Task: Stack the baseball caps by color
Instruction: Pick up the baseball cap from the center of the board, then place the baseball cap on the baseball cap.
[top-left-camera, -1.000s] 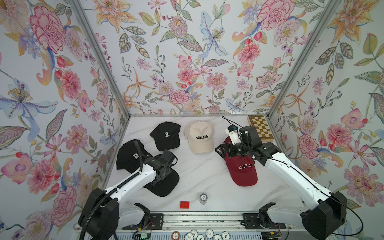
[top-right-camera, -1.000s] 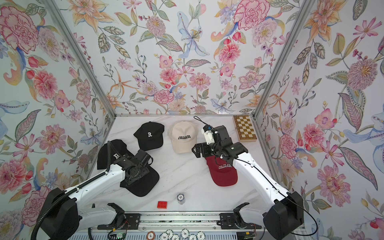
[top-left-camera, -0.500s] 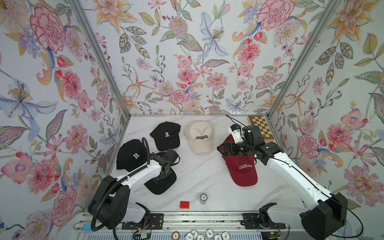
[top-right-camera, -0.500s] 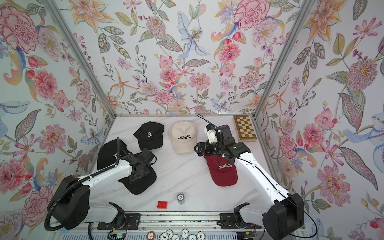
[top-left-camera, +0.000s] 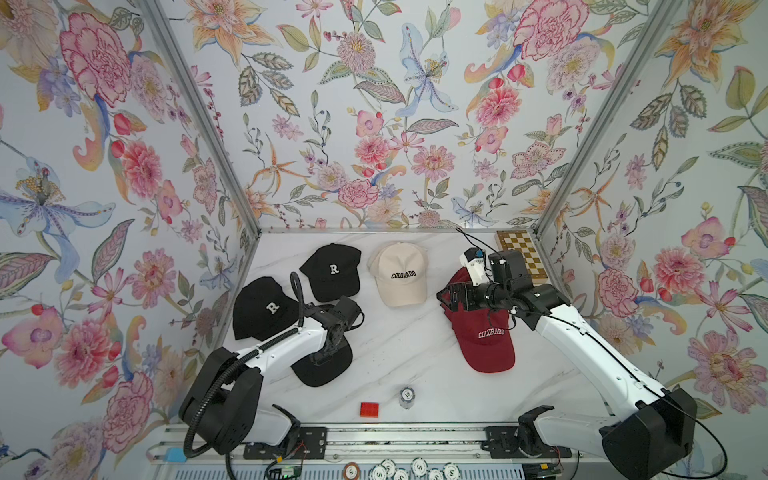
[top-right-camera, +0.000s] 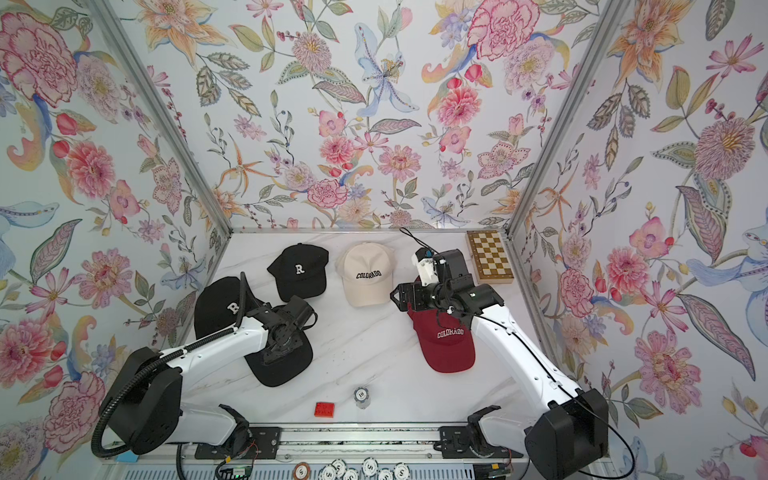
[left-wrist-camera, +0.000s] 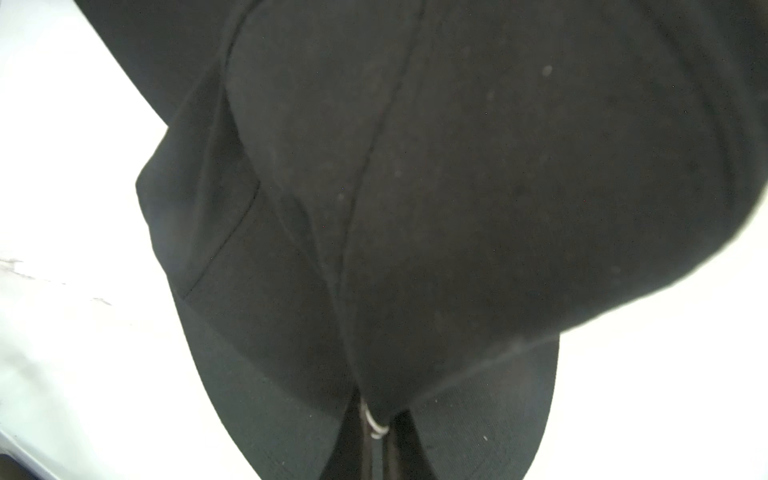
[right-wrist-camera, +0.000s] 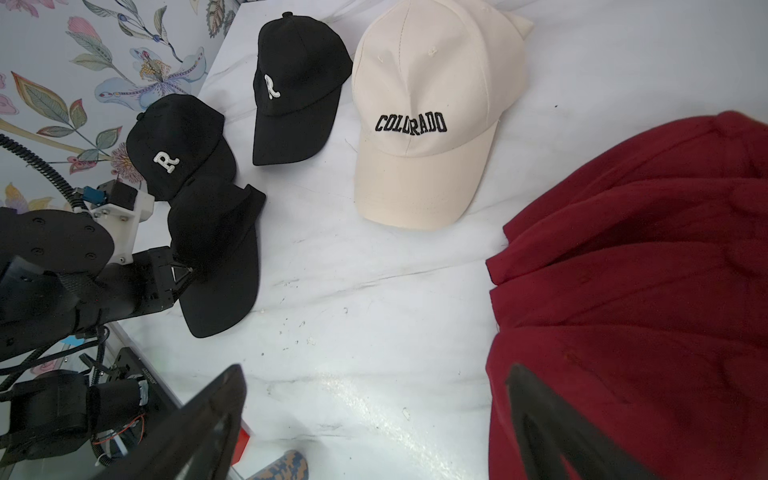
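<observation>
Left gripper (top-left-camera: 321, 358) tight on front black cap (top-left-camera: 333, 375), arm low

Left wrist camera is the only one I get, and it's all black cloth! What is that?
Observer: That's a black cap lying near the front of the table. Your left gripper is shut on its fabric.
Operator: Are there more black ones?
Observer: Two, each with a white R: the near R cap right beside yours and the far R cap toward the back.
Operator: What's my other arm doing?
Observer: The right gripper is open, at the back end of the maroon COLORADO cap.
</observation>
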